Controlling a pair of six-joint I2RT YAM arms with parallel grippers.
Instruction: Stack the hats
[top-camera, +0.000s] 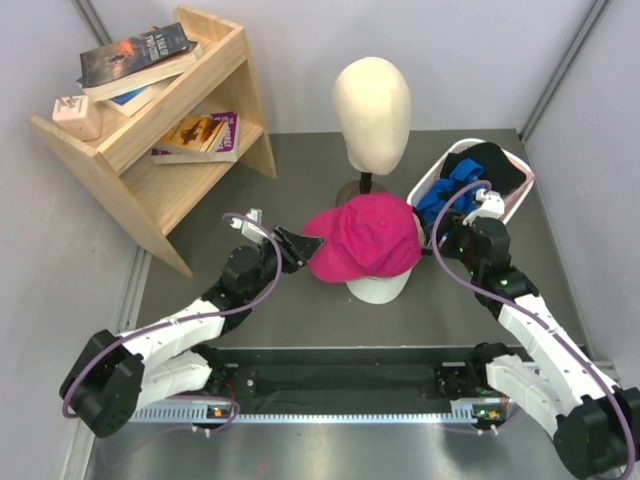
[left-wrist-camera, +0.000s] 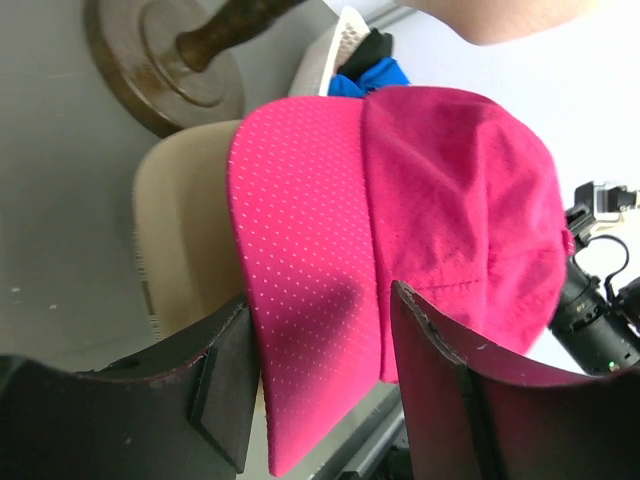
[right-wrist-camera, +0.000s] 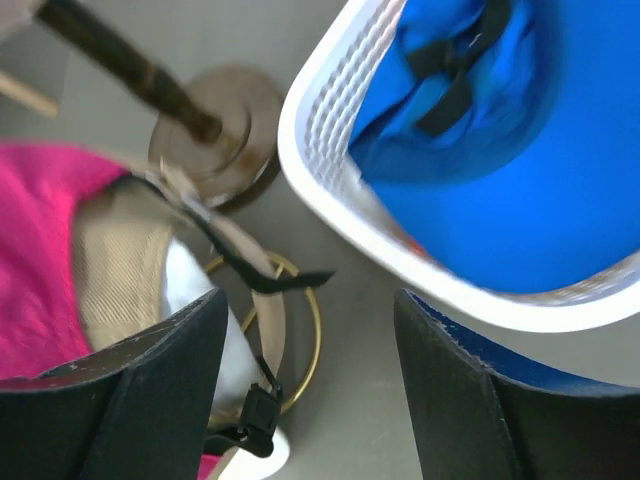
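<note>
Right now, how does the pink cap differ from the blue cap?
The pink cap tops a pile of caps on the table; the blue cap lies in the white basket. The pink cap sits crown up and rounded; the blue cap is crumpled. Both are soft fabric caps.
</note>
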